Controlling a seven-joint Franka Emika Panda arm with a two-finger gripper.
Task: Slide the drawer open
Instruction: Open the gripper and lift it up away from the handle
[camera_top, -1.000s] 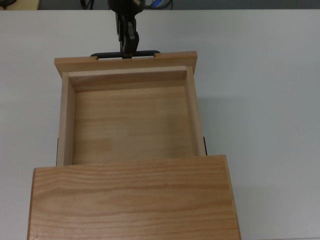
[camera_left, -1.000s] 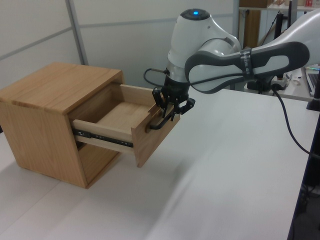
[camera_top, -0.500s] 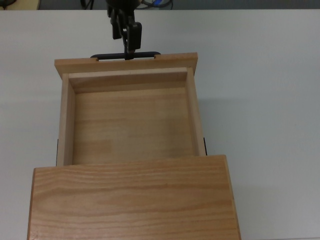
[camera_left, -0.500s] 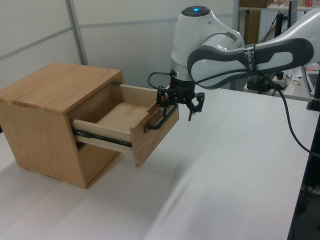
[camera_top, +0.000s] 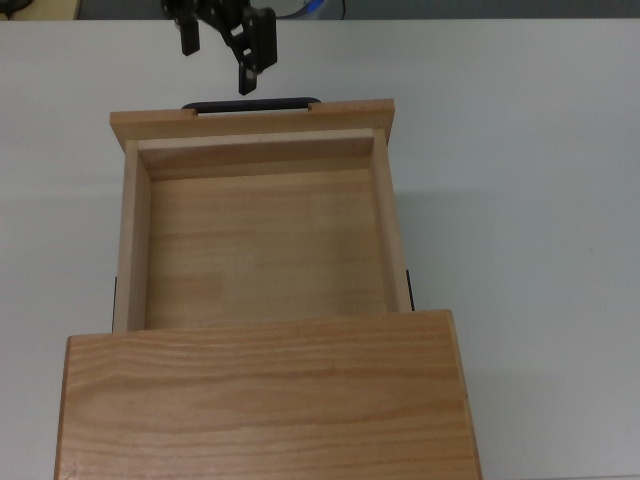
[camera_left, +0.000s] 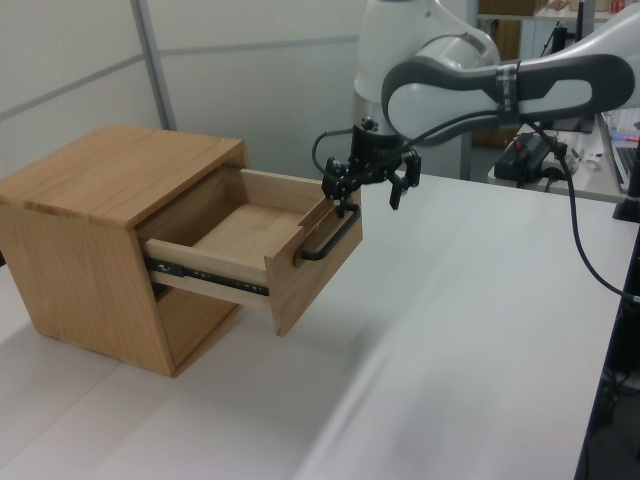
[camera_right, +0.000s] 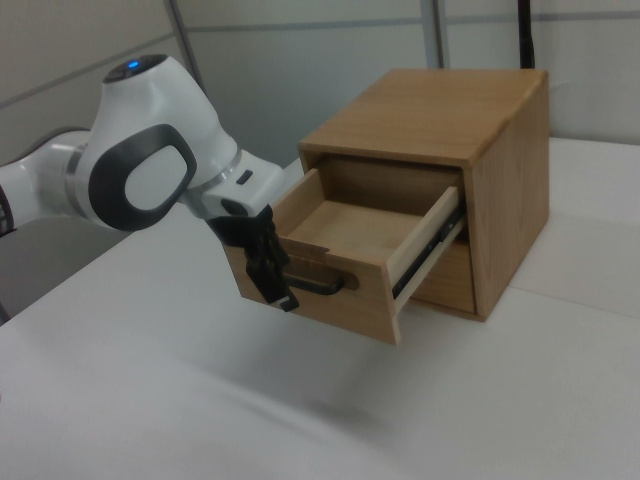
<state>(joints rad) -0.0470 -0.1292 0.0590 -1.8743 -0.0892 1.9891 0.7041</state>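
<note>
The gripper (camera_top: 218, 55) hangs with its two black fingers spread apart and nothing between them, just clear of the black bar handle (camera_top: 250, 103) of the drawer (camera_top: 262, 245). In the top view the handle lies just below the gripper, with a gap of white tabletop (camera_top: 530, 200) showing between them; in the left view the gripper (camera_left: 372, 182) sits above and slightly to the left view's right of the handle (camera_left: 325, 240), not touching it. The drawer stands pulled well out of the wooden cabinet (camera_left: 95, 230), its bare light-wood floor open to view and a dark slide rail (camera_left: 205, 280) exposed along its side. In the right view the gripper (camera_right: 268, 262) is at the right view's left end of the drawer's front panel (camera_right: 345, 300), beside the handle. The white arm (camera_left: 480, 80) reaches in from the left view's right.
</note>
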